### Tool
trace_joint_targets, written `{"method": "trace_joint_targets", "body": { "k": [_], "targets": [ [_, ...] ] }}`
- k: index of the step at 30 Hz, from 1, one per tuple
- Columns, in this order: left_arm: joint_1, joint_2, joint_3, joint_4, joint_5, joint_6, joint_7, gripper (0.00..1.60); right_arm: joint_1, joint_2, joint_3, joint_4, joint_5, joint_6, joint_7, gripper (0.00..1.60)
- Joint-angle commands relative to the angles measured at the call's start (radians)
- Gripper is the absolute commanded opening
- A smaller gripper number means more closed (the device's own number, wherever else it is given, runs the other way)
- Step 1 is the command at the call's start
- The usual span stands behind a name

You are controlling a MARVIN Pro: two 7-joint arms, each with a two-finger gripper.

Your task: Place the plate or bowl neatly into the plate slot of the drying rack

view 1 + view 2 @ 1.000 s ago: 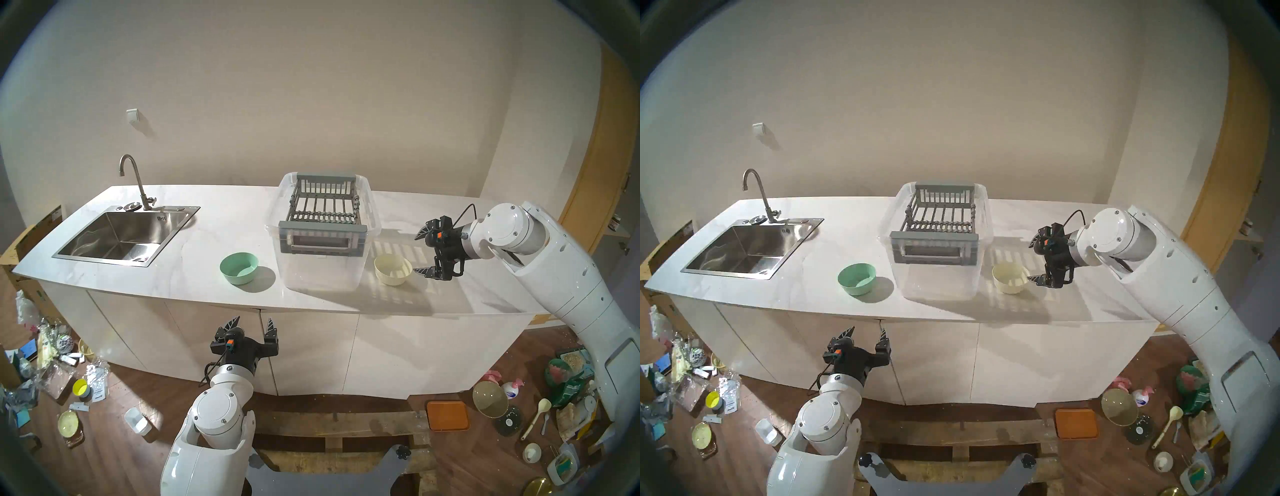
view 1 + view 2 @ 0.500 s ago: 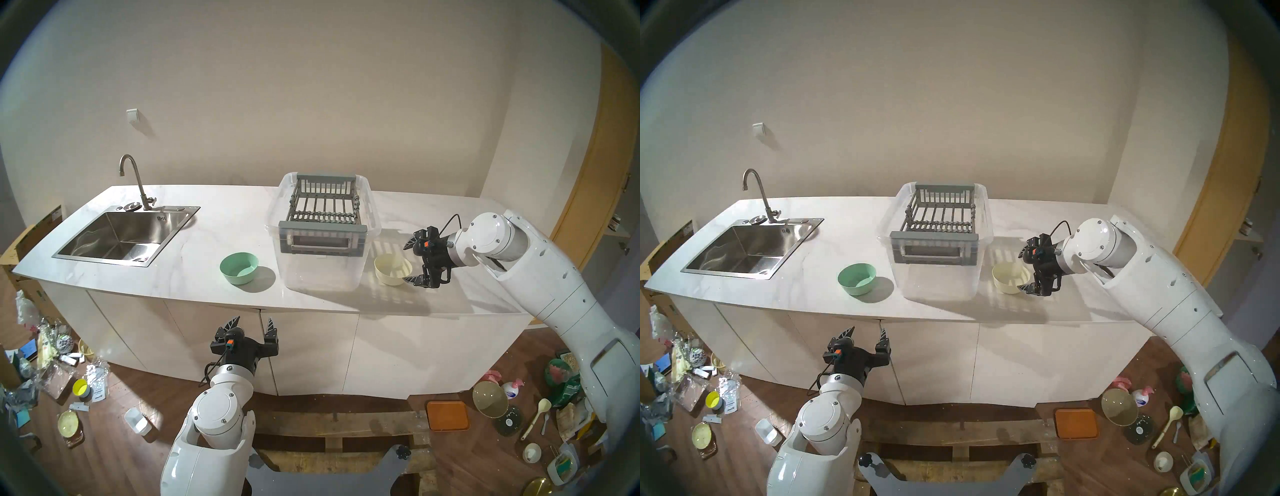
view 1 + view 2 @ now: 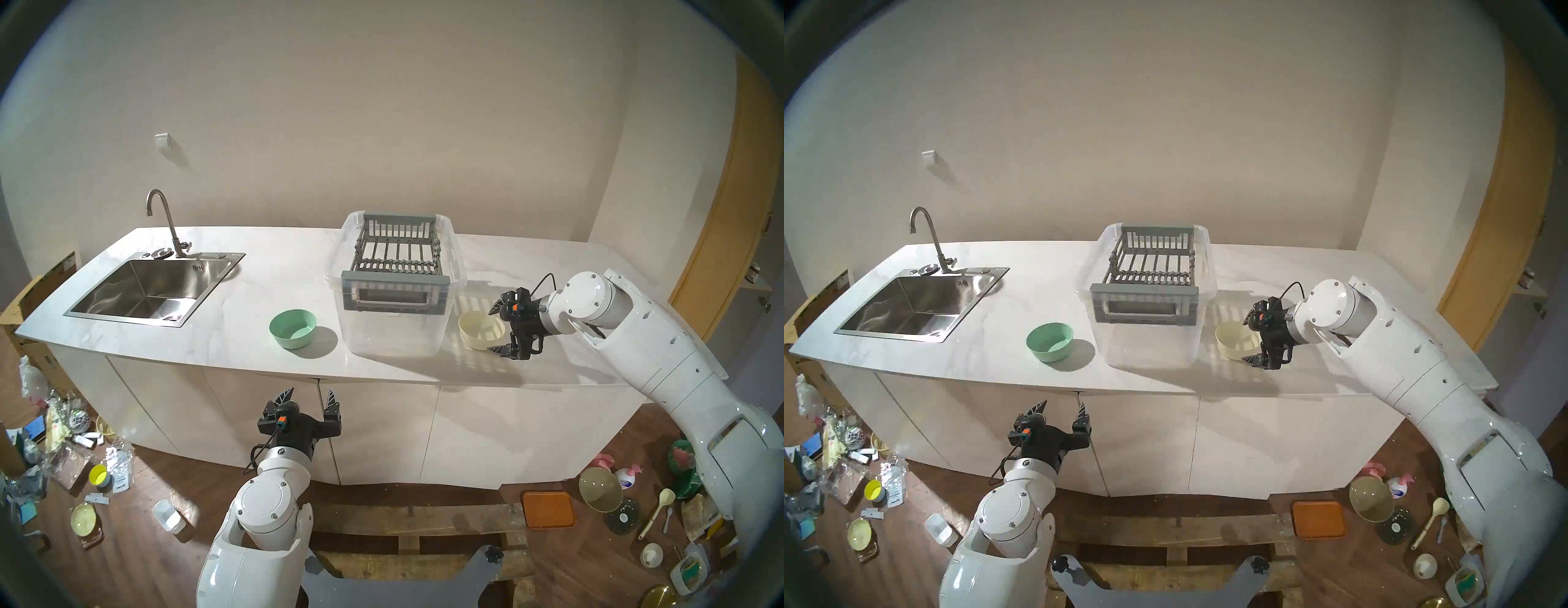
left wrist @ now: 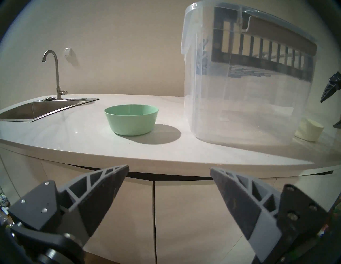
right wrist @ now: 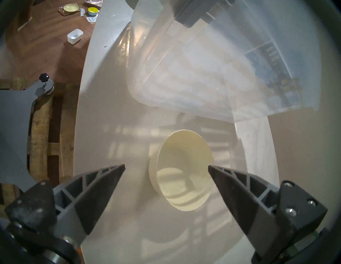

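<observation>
From the head cameras, the right tool (image 3: 500, 327) hangs spread wide, one finger above the far edge of the cream bowl (image 3: 477, 333) and the other by its near side, nothing gripped. The bowl sits upright on the table (image 3: 254, 297), just beside the clear tub (image 3: 394, 331) that carries the drying rack (image 3: 396, 259). If the tool drops off-centre, a finger could strike the rim and shove the bowl against the tub.

The left wrist view shows the left tool (image 4: 168, 171) spread and empty, in front of the table edge, facing the green bowl (image 4: 131, 119).

In the right wrist view the cream bowl lies between the fingertips (image 5: 118, 170) but nearer the right one; closing like that might tip it or pinch only the thin wall, which could slip on the lift.
</observation>
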Motion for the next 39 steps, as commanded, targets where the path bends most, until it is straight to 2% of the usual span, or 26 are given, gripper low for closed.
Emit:
{"method": "trace_joint_targets", "body": {
  "k": [1, 14, 39],
  "targets": [
    [-0.005, 0.001, 0.003, -0.026, -0.002, -0.004, -0.004, 1.60, 0.036, -0.027, 0.009, 0.023, 0.002, -0.030, -0.011, 1.60],
    [-0.005, 0.001, 0.003, -0.026, -0.002, -0.004, -0.005, 1.60, 0.063, -0.066, -0.004, 0.113, 0.001, -0.074, -0.005, 1.60],
    [-0.005, 0.001, 0.003, -0.026, -0.002, -0.004, -0.004, 1.60, 0.093, -0.083, -0.020, 0.198, -0.004, -0.122, 0.027, 1.60]
  ]
}}
